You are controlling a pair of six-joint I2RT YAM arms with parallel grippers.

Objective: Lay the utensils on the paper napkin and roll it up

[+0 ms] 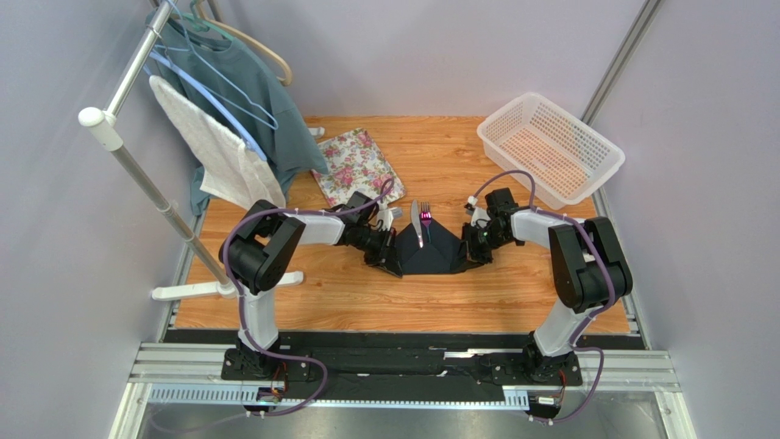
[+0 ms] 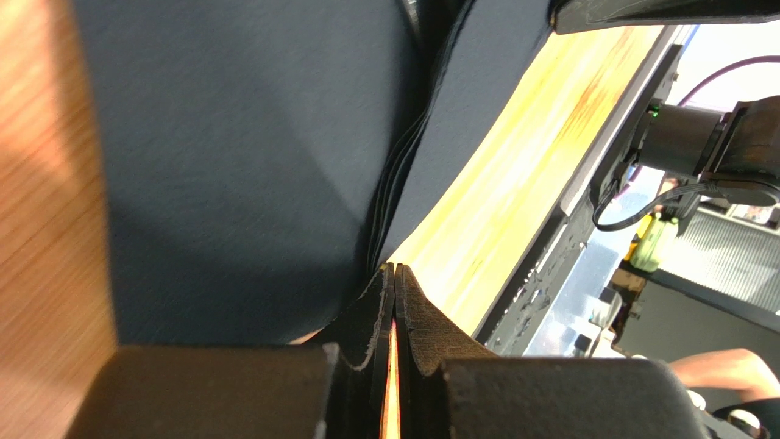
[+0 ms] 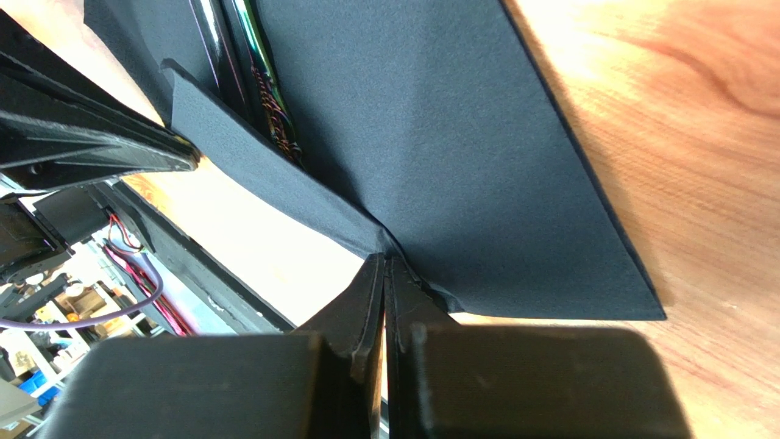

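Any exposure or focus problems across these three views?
Top external: evenly lit and sharp, though the black napkin shows little detail. Left wrist: table beneath the lifted napkin blown out yellow, its grain at left smeared. Right wrist: glare washes out the table under the napkin.

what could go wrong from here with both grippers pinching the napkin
1. The left gripper and right gripper each seem to hold the paper napkin only by its edge, at the very fingertips. The thin sheet may slip free, or tear if the arms pull apart.
2. The fork and knife stick out past the napkin's far edge, so they may slide out or skew as the sides fold over.
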